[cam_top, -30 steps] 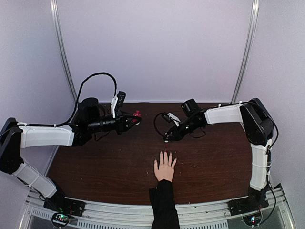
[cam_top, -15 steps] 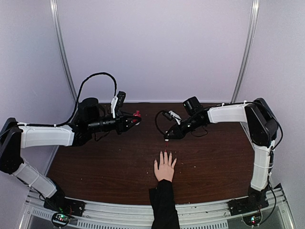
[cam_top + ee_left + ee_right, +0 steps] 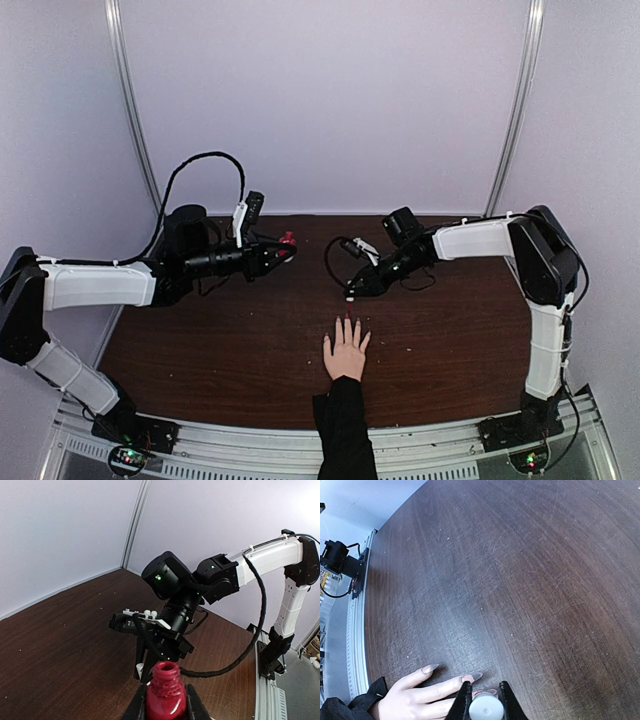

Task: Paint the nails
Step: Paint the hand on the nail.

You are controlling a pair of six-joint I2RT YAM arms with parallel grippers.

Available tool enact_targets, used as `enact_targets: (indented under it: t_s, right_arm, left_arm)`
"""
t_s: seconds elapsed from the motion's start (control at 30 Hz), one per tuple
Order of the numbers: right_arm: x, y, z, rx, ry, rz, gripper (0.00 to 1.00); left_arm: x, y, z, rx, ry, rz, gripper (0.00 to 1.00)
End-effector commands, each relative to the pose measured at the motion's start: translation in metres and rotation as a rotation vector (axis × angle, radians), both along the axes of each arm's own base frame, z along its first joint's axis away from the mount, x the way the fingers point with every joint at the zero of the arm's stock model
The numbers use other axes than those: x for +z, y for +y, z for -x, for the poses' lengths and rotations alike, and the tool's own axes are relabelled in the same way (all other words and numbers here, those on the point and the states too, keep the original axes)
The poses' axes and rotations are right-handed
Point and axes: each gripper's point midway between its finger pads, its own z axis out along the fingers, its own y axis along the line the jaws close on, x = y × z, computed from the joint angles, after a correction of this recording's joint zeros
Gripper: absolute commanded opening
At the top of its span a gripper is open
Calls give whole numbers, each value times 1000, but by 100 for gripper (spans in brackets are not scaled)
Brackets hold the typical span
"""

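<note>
A pale hand (image 3: pixel 346 352) in a black sleeve (image 3: pixel 343 430) lies flat on the dark wooden table (image 3: pixel 450 340), fingers pointing toward the back of the table. The right wrist view shows its long pointed nails: two bare greyish ones (image 3: pixel 430 668) (image 3: pixel 476 676) and one with some red (image 3: pixel 489 692) directly under my right gripper (image 3: pixel 485 685). That gripper (image 3: pixel 351 291) is shut on a white cap (image 3: pixel 486 711), pointed down just above the fingertips. My left gripper (image 3: pixel 166 691) (image 3: pixel 281 246) hovers at the back left, shut on a small red bottle (image 3: pixel 165 675) (image 3: pixel 288 239) with an open neck.
The right arm's wrist and cable (image 3: pixel 185 600) hang beyond the bottle in the left wrist view. A metal rail (image 3: pixel 250 440) runs along the near table edge. Pale walls (image 3: pixel 320 100) close the back and sides.
The right arm's forearm has shifted slightly, its gripper staying just above the fingertips. The hand and left arm have not moved.
</note>
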Motion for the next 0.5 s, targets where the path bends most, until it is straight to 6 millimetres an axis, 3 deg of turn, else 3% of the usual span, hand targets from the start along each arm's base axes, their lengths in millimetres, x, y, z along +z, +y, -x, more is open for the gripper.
enact_targets:
  t_s: [0.0, 0.47]
  right_arm:
    - [0, 4, -2, 20, 2, -14, 0]
    - [2, 7, 2, 34, 5, -25, 0]
  left_arm:
    - [14, 1, -1, -5, -51, 35, 0]
    - [13, 0, -2, -5, -50, 35, 0]
